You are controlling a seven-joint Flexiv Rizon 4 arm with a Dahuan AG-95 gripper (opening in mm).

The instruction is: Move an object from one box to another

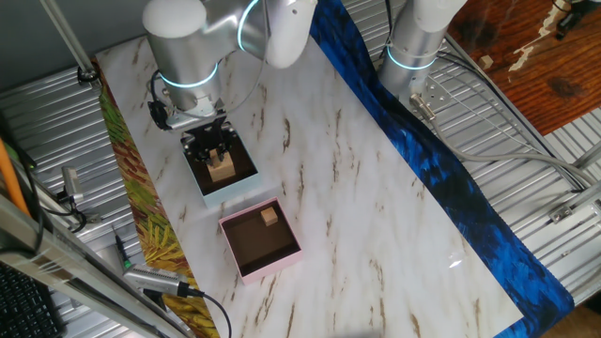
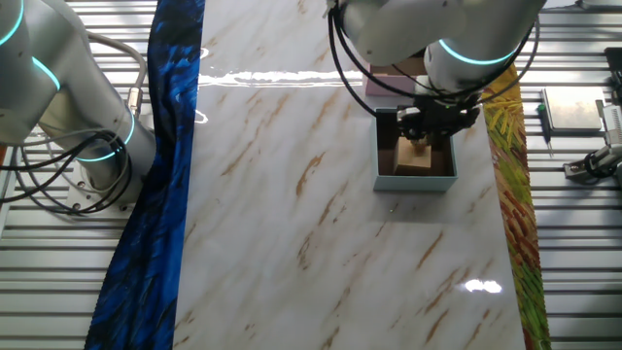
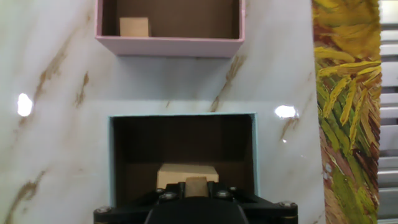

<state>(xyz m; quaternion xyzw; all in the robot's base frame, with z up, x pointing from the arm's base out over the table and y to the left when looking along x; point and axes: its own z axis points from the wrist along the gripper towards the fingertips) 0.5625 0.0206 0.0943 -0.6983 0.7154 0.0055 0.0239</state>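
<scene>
Hovering over the light-blue box (image 1: pixel 246 184), the tool (image 1: pixel 215 150) hides its grip; pink box (image 1: pixel 282 257) adjacent.

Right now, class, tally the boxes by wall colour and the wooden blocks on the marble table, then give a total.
Light-blue box: 1
Pink box: 1
Wooden blocks: 3, one in the pink box, one in the light-blue box, one in the gripper
Total: 5
</scene>
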